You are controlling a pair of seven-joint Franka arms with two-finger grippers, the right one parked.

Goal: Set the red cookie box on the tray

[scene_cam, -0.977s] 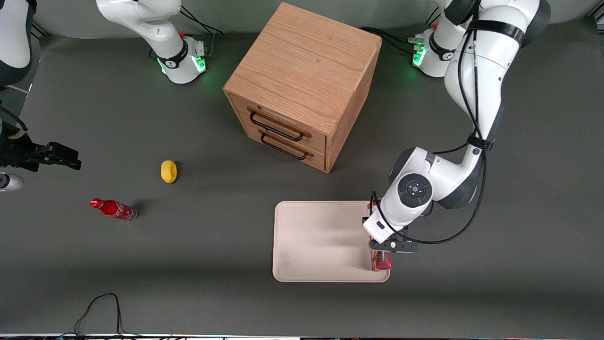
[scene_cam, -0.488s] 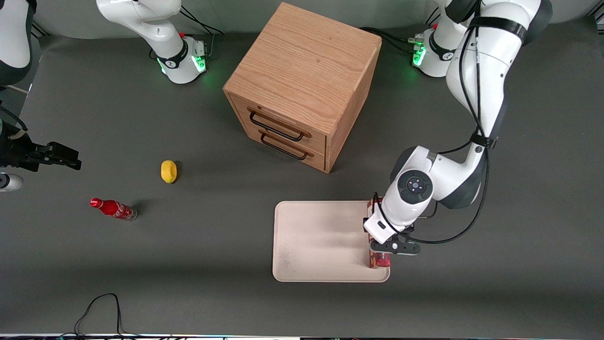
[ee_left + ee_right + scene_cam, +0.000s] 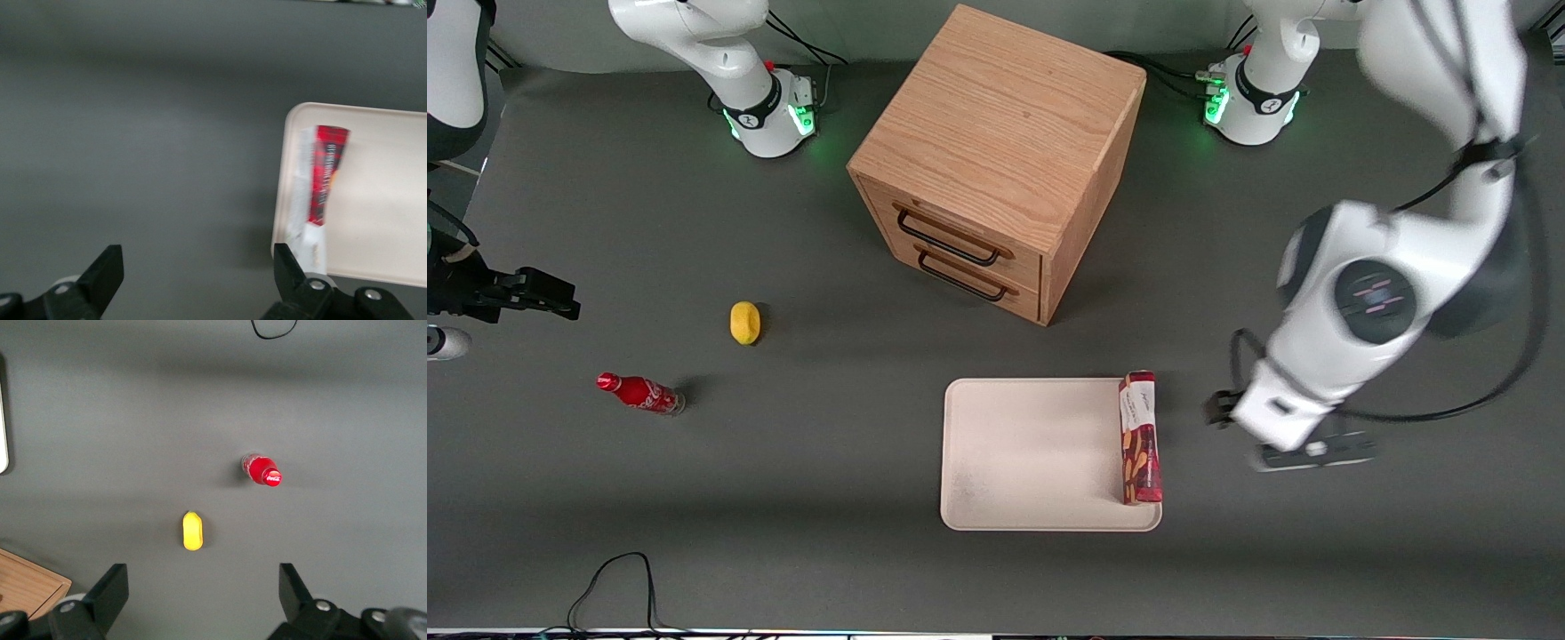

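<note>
Dark-red, the one red cookie box (image 3: pixel 1140 437) stands on edge along the single tray's (image 3: pixel 1032 453) working-arm rim; the hand (image 3: pixel 1307 453) hangs at its 3 o'clock over bare surface (image 3: pixel 1405 533). Wrist view: hand (image 3: pixel 200 283) spread wide, released, box (image 3: pixel 319 183) on the tray (image 3: pixel 380 200) edge.

1. Your working arm is motion-blurred in the front view, so the gripper (image 3: pixel 1307 453), beside the tray (image 3: pixel 1032 516) toward the working arm's end, smears into a streak.
2. In the wrist view the gripper's fingertips (image 3: pixel 107 270) stand wide apart; the frame edge cuts off only the finger bases.
3. The red cookie box (image 3: pixel 325 175) is blurred; you cannot read its label.
4. The tray runs past the picture's edge.
</note>
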